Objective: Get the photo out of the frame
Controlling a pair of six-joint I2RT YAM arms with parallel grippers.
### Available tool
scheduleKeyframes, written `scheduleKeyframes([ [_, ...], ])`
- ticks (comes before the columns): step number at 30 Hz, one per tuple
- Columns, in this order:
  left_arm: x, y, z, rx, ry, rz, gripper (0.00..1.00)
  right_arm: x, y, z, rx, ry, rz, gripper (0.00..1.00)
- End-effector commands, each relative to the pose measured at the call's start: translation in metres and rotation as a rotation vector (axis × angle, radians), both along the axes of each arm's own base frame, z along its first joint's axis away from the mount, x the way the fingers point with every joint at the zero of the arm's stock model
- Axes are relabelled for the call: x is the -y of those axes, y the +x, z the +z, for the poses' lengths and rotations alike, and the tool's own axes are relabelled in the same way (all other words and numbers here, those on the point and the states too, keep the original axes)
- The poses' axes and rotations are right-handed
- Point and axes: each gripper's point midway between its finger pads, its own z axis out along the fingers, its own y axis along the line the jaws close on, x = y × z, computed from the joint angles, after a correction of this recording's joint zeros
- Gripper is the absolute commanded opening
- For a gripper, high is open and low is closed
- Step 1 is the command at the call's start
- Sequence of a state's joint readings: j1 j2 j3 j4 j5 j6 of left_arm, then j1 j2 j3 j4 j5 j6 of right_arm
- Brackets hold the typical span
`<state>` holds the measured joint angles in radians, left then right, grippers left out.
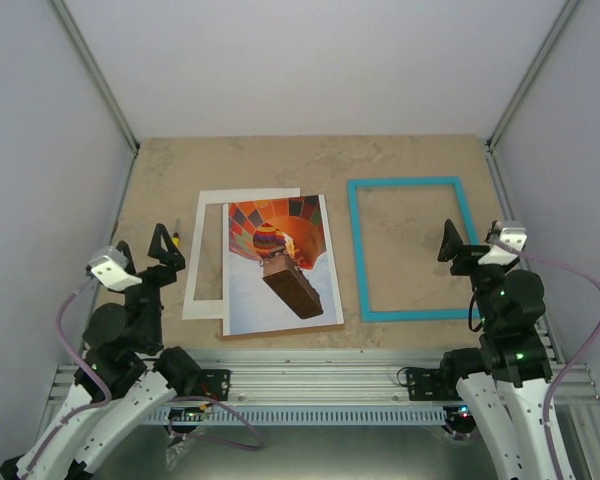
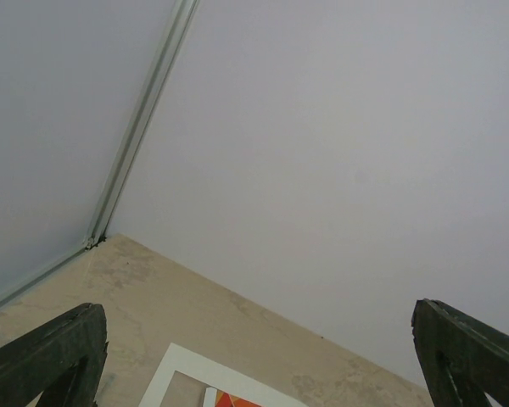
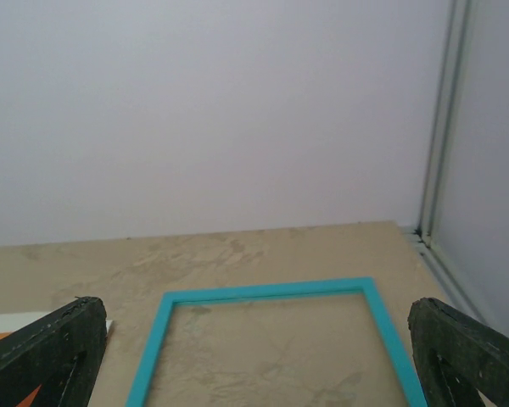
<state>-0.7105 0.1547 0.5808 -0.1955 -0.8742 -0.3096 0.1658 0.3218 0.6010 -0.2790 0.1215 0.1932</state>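
The left pincer (image 1: 167,248) is wide open and holds nothing. Its two dark fingers (image 2: 47,360) stand far apart with nothing between them. The right pincer (image 1: 458,250) is wide open too, and it holds nothing and touches nothing. Just in front of the right pincer, a little to its left, lies the frame (image 1: 405,183). It is flat on the desk and it is empty, because the desk shows through its middle. Its long side runs from near to far, away from the arms. The photo (image 1: 278,262) is not in the frame. It lies flat to the left of the frame, close to it but not touching, between the two arms. It is to the right of the left pincer and a bit nearer to that arm than to the right one. Its long side also runs from near to far, with a small tilt. Under the photo a brown board (image 1: 280,331) peeks out at the near edge. A white card (image 1: 245,197) with a window cut in it sticks out from under the photo on the left and at the far side. The photo and the frame lie apart, so I think the job is done. If the photo must be picked up, the left arm has the shorter way.
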Motion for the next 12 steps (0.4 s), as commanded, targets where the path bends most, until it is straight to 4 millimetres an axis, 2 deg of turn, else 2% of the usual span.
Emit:
scheduleKeyframes([
  [1,-0.0051,0.0004,0.0009,0.009,-0.007,0.038,1.00,0.0171,-0.0025,0.0090,0.019,-0.044,-0.097,0.98],
  [5,-0.0055,0.0027,-0.0002,-0.004,0.013,0.057,1.00,0.0207,-0.0052,0.0172,0.061,-0.055,-0.118,0.98],
  [12,-0.0068,0.0043,-0.0017,-0.016,0.032,0.079,1.00,0.0250,-0.0070,0.0163,0.064,-0.046,-0.141,0.98],
])
